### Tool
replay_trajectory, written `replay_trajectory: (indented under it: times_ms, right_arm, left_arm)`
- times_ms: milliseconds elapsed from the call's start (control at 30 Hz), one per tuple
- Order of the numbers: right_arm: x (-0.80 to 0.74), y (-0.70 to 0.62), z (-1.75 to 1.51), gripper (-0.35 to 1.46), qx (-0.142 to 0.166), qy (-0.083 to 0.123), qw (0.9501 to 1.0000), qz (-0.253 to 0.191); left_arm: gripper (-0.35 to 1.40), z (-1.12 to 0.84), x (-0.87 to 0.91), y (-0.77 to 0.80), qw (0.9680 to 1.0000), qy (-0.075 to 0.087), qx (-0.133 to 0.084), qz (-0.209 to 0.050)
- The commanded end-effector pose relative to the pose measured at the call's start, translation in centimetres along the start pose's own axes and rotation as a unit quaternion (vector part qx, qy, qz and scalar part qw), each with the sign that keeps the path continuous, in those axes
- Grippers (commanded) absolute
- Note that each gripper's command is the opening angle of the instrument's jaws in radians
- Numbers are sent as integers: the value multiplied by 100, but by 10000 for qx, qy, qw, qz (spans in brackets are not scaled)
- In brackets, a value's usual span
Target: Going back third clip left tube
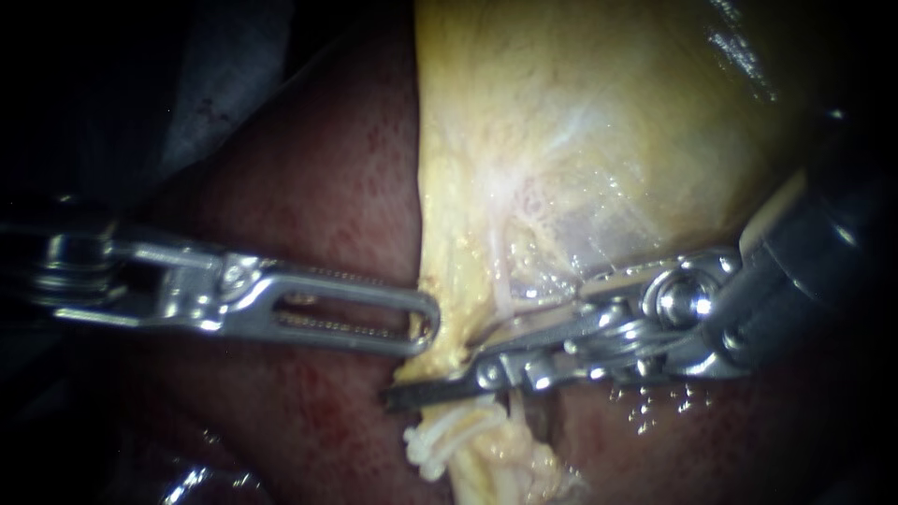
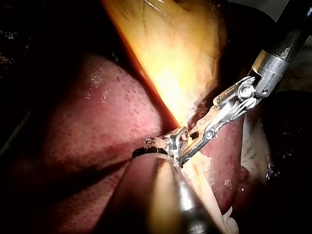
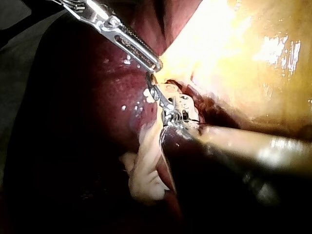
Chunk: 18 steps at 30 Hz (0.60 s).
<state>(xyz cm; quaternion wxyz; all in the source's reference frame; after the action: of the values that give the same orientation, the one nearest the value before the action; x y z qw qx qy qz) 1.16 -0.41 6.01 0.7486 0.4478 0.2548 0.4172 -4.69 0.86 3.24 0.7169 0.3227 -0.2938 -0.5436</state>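
The yellow gallbladder [image 1: 580, 140] hangs over the dark red liver [image 1: 318, 187]. Its lower end narrows into a pale, stringy tube [image 1: 468, 440]. My left instrument [image 1: 426, 327] comes in level from the left, its slotted jaws shut on the gallbladder's left edge. My right instrument [image 1: 435, 369] reaches in from the right. Its long jaws stand open across the narrow neck just above the tube, the lower jaw's dark tip poking out to the left. I cannot make out a clip there. In the right wrist view the left instrument [image 3: 148, 61] lies just ahead of the right instrument [image 3: 158, 95].
Liver [image 2: 97, 126] surrounds the working spot on both sides. Wet droplets [image 1: 655, 407] glisten on the liver under the right instrument's wrist. Pale loose tissue [image 3: 144, 170] hangs beside the right shaft.
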Motion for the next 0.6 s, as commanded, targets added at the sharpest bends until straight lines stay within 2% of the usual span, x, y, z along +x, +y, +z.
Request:
replay_trajectory:
  times_ms: [33, 400, 467, 500, 533, 600]
  right_arm:
    - [0, 0, 0, -35, 1, -1, 10000, 0]
    - [-1, 0, 0, -31, 3, -5, 10000, -5]
    - [-1, -1, 0, -2, 5, -8, 10000, -7]
    - [-2, -2, 1, 7, 13, -22, 10000, -7]
    - [-2, -2, 1, 21, 24, -16, 9999, -126]
    - [-1, -3, 2, 37, 2, 4, 9989, -479]
  left_arm:
    - [-35, 0, 0, 0, 10000, 0, 1, 0]
    - [-35, 1, 0, 0, 10000, -3, -2, 0]
    - [-35, 1, 0, 0, 10000, -3, -3, 0]
    - [-35, 1, 0, 0, 10000, -3, -3, 0]
    - [-35, 1, 0, 0, 10000, -3, -3, 0]
    - [-35, 1, 0, 0, 10000, -3, -3, 0]
